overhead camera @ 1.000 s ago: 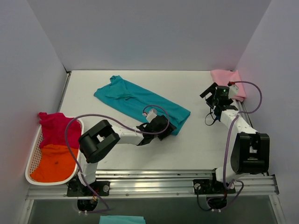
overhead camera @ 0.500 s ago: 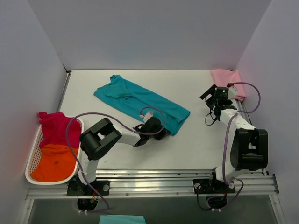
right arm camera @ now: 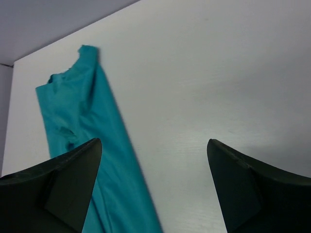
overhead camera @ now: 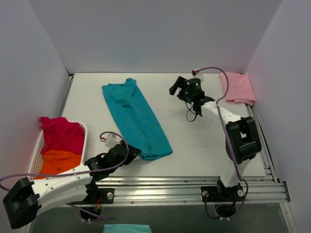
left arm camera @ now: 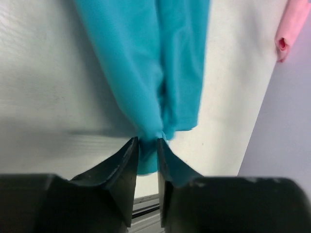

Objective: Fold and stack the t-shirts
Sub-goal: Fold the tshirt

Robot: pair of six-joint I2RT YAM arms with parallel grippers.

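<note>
Left gripper (overhead camera: 129, 154), top view: nearly closed on the near hem of the teal t-shirt (overhead camera: 136, 116), which lies lengthwise on the white table (overhead camera: 204, 141). The right gripper (overhead camera: 177, 90) is spread wide and holds nothing. The pink t-shirt (overhead camera: 238, 87) lies at the far right. The magenta-red t-shirt (overhead camera: 60, 133) overlaps the orange t-shirt (overhead camera: 58, 165) in the basket (overhead camera: 35, 160). Left wrist: the jaws pinch bunched, blurred teal fabric. Right wrist: the fingers stand wide apart above the table, with a pale wall beyond.

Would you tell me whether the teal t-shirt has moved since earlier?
Yes: the teal t-shirt swung its hem end leftward, toward the white basket.
</note>
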